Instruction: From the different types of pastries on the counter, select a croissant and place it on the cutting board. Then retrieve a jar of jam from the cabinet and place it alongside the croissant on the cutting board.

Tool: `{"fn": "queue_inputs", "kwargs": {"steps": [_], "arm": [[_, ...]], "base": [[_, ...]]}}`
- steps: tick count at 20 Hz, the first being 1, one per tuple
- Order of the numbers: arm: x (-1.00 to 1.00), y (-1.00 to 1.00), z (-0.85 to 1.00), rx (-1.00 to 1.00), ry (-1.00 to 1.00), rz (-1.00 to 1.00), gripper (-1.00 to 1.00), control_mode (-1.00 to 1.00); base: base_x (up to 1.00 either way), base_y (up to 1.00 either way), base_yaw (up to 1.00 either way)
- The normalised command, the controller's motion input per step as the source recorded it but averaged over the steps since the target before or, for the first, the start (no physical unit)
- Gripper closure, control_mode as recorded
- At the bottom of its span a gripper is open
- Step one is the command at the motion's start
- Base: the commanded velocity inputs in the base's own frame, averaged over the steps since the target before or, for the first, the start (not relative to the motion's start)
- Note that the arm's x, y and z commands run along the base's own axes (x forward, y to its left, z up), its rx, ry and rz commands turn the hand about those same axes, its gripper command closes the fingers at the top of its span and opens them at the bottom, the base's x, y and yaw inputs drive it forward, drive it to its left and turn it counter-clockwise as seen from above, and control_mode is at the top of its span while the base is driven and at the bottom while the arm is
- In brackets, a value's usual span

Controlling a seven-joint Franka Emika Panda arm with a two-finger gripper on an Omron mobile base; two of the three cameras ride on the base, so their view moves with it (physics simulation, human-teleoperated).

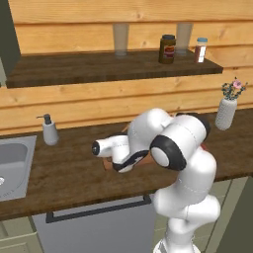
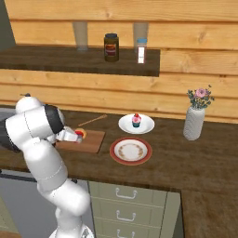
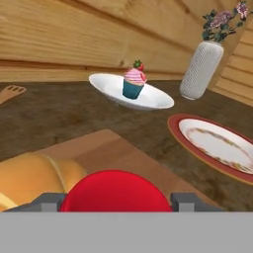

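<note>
The red jar point(image 3: 114, 191) sits pinched between the hand's point(image 3: 116, 201) fingertips, low over the board point(image 3: 113, 153), with the croissant point(image 3: 34, 180) just beside it.

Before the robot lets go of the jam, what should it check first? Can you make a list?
1. Croissant on the cutting board: ok.
2. Jar of jam between the gripper fingertips: ok.
3. Jar over the board, beside the croissant: ok.
4. Jar bottom touching the board: cannot tell, hidden.
5. Cupcake on its white plate, away from the board: ok.
6. Red-rimmed plate apart from the board: ok.
</note>
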Motion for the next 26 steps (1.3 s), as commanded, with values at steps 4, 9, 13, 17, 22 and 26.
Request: {"fn": "queue_inputs", "kwargs": {"steps": [4, 9, 13, 17, 22, 26], "arm": [[0.08, 0.0, -0.24, 0.0, 0.0, -0.04, 1.0, -1.0], [0.11, 0.06, -0.2, 0.0, -0.03, -0.04, 1.0, -1.0], [0.06, 0.09, -0.11, 0.0, -0.06, -0.03, -1.0, -1.0], [-0.13, 0.0, 0.01, 0.0, -0.18, 0.0, -1.0, -1.0], [-0.14, 0.0, 0.0, 0.0, -0.16, 0.0, -1.0, -1.0], [-0.07, 0.0, 0.0, 0.0, -0.12, 0.0, -1.0, -1.0]], "base": [[0.0, 0.0, 0.0], [0.0, 0.0, 0.0], [0.0, 0.0, 0.0], [0.0, 0.0, 0.0], [0.0, 0.0, 0.0], [0.0, 0.0, 0.0]]}}
